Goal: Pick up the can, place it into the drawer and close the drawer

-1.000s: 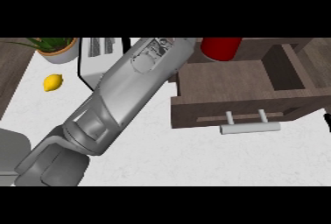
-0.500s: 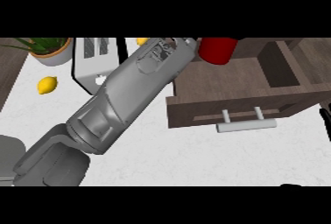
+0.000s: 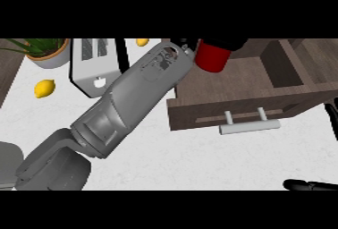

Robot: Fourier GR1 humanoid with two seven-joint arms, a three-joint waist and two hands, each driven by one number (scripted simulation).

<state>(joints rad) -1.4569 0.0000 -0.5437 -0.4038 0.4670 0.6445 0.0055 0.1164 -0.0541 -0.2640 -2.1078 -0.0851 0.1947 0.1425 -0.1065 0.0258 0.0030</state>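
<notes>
Red can [image 3: 213, 57] is sitting up at the top of the head view, hanging over the back part of the open drawer [image 3: 247, 91], its top end cut off by the frame edge. Its long axis looks roughly upright, tipped a bit toward 1 o'clock. The left hand [image 3: 187, 46] is right beside it at about 9 o'clock from the can, dark fingers appearing to wrap the can's upper part, so I'd call it a grip on the can, though most of the hand is hidden behind the wrist. The big grey left forearm [image 3: 128, 105] runs down toward 7 o'clock across the white bench [image 3: 185, 156].

So the key thing: the can is already above the drawer's inside, and the drop spot lies at about 5 o'clock from it. The left hand is clearly the nearer one. The right hand [image 3: 310, 185] only peeks in at the lower right corner, can't tell what its fingers are doing.

Drawer handle [image 3: 249, 126] faces the near side, ready for a push later. A lemon [image 3: 44, 88], a potted plant [image 3: 45, 50] and a white toaster-like thing [image 3: 95, 67] sit off at 9 to 10 o'clock, well apart.
</notes>
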